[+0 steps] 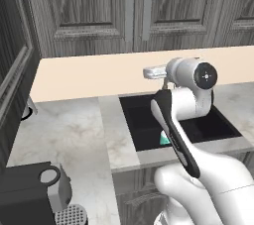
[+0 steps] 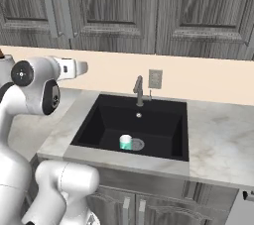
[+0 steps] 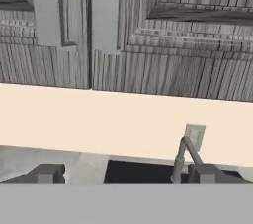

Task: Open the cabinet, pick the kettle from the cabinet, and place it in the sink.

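Both panelled doors of the dark grey wood-grain cabinet [image 1: 99, 6] stand closed above the pale backsplash [image 1: 99, 73], their long pale bar handles [image 1: 137, 8] side by side at the seam, so whatever lies behind them, the kettle included, is hidden. In the hand view the door tops and the upper ends of the handles are cut off by the frame.

The black sink [image 2: 144, 125] sits sunk in the marble surface [image 2: 223, 140], near its front edge. A slim grey faucet [image 2: 139, 91] rises at the back rim, just below a wall outlet [image 2: 155, 79]. A small white-and-teal cup [image 2: 126, 142] stands on the basin floor just beside the drain [image 2: 137, 144]; in the left base view the arm covers most of it. Bare marble runs along both sides of the basin.

At the near left corner of the surface, a dark coffee machine [image 1: 34, 194] is cut off by the frame edge.

The white arm is folded upright in front of the basin's left side, its forearm level and aimed at the backsplash below the cabinet. The tool [image 3: 123, 172] is released, its two dark fingertips [image 3: 47, 172] spread wide with nothing between them, facing the wall above the basin's back rim and touching nothing.
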Tool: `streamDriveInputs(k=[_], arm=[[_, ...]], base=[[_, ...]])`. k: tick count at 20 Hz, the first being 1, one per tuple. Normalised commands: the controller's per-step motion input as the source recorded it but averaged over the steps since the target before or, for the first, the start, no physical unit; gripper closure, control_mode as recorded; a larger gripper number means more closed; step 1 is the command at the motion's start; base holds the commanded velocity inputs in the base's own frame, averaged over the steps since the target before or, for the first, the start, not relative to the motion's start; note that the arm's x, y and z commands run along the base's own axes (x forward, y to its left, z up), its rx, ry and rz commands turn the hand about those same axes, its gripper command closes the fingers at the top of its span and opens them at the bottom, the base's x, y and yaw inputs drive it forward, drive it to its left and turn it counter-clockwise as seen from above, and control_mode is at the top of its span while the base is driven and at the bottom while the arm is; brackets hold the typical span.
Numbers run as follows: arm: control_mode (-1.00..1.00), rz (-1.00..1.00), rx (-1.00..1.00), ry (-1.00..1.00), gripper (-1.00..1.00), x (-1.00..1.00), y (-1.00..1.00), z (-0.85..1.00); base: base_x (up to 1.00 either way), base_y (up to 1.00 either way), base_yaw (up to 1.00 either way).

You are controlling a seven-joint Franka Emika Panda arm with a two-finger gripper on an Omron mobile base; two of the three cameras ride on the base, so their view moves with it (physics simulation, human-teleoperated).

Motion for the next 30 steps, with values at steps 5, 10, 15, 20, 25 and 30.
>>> streamDriveInputs(k=[5,10,15,20,25,30], arm=[[-1.00,0.00,0.00,-0.14,-1.00,0.02,0.10,0.40],[-1.00,0.00,0.02,-0.02,-1.00,0.01,0.04,0.41],[-1.00,0.00,0.08,0.00,-1.00,-0.01,0.01,0.40],[-1.00,0.00,0.10,0.00,-1.00,-0.01,0.02,0.40],[-1.00,0.00,0.09,0.07,-1.00,0.02,0.05,0.35],[-1.00,0.04,0.10,0.18,-1.00,0.15,0.05,0.26]], base=[[0.00,0.00,0.00],[0.00,0.00,0.00],[0.00,0.00,0.00],[0.00,0.00,0.00],[0.00,0.00,0.00],[0.00,0.00,0.00]])
